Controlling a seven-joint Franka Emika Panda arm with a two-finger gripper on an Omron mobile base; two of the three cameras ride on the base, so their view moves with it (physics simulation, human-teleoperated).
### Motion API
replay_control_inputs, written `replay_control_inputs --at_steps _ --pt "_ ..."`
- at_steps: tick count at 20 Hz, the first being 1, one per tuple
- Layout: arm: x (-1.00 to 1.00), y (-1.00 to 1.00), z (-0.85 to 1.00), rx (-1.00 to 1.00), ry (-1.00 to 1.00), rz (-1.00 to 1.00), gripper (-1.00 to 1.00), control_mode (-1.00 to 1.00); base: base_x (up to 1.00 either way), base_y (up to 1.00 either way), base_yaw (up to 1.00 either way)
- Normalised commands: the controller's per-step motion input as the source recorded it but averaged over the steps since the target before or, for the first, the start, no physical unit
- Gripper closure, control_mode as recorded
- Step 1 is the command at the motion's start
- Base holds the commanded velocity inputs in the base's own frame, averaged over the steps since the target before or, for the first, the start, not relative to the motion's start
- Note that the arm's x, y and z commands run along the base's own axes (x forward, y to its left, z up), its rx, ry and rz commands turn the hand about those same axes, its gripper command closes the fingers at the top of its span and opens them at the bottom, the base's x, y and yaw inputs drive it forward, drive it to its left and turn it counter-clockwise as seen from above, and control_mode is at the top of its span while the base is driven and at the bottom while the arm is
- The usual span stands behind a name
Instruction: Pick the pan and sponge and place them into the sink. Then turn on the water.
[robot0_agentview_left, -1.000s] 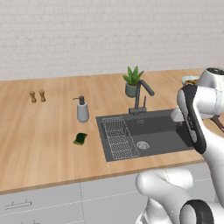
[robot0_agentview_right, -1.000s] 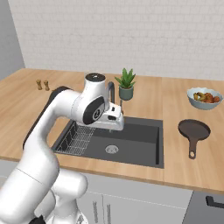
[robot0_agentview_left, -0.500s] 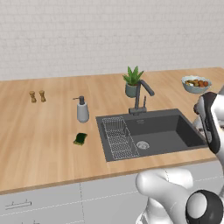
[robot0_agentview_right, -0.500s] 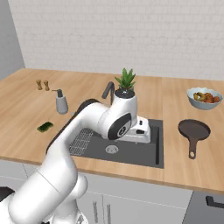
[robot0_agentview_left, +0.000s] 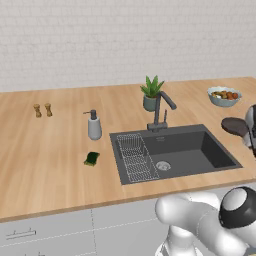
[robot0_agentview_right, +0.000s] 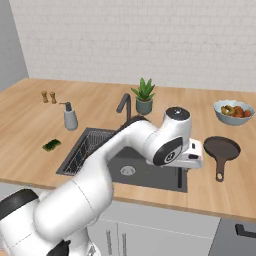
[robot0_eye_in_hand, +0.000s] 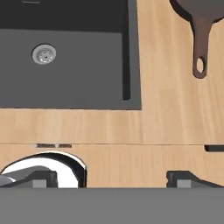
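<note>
Swinging rightward across the sink, away from the faucet and toward the pan lying on the bench right of the basin. Pincer wide open, empty, above the bench edge. Sponge untouched, left of sink.

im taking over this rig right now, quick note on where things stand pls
Gripper: open, empty, over the counter's front edge, right of the sink.
Pan: on the counter right of the sink, handle toward the front edge.
Sponge: on the counter left of the sink, near the soap dispenser.
Faucet: no water running.
Done: nothing placed.
Left: pan and sponge into the sink, then water on.
</note>
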Motion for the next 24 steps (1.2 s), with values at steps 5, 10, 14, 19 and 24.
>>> replay_control_inputs --at_steps 5,10,14,19,24 --pt "0.38 -0.66 -0.06 0.0 0.05 0.0 -1.0 -1.0 0.0 0.0 0.0" --pt "0.57 -0.52 -0.19 0.0 0.08 -0.01 -1.0 -1.0 0.0 0.0 0.0" --pt "0.48 -0.48 -0.23 0.0 0.05 0.0 -1.0 -1.0 0.0 0.0 0.0" --pt "0.42 -0.41 -0.22 0.0 0.02 0.0 -1.0 -1.0 0.0 0.0 0.0" --pt "0.39 -0.35 -0.25 0.0 0.02 0.0 -1.0 -1.0 0.0 0.0 0.0"
